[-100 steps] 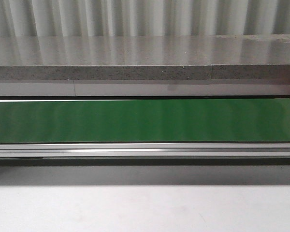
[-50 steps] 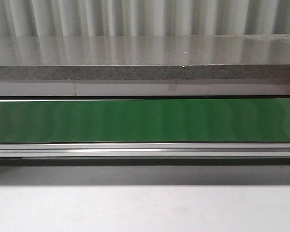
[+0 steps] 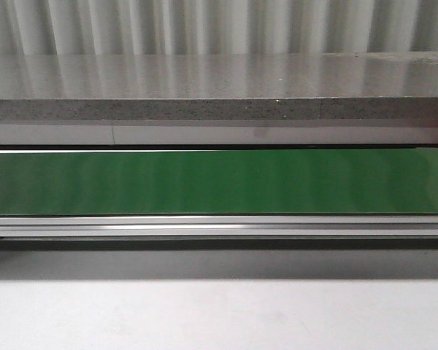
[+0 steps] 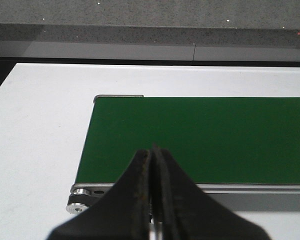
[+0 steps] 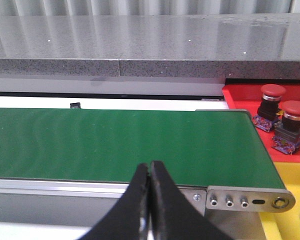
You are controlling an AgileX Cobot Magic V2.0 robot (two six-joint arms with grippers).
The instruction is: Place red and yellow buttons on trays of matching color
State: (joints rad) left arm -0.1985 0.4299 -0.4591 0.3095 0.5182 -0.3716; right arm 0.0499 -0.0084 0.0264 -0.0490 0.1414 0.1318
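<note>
In the right wrist view three red buttons (image 5: 271,101) (image 5: 292,121) stand upright on the red tray (image 5: 240,100) past the end of the green conveyor belt (image 5: 115,145). The yellow tray (image 5: 290,172) lies beside the red one, with only a corner showing. No yellow button shows. My right gripper (image 5: 150,165) is shut and empty over the belt's near rail. My left gripper (image 4: 152,150) is shut and empty over the near edge of the belt (image 4: 200,135) at its other end. Neither gripper appears in the front view.
The green belt (image 3: 219,182) spans the front view with an aluminium rail (image 3: 219,226) along its near side. A grey stone ledge (image 3: 219,95) runs behind it. The belt stands on a white table (image 4: 40,130).
</note>
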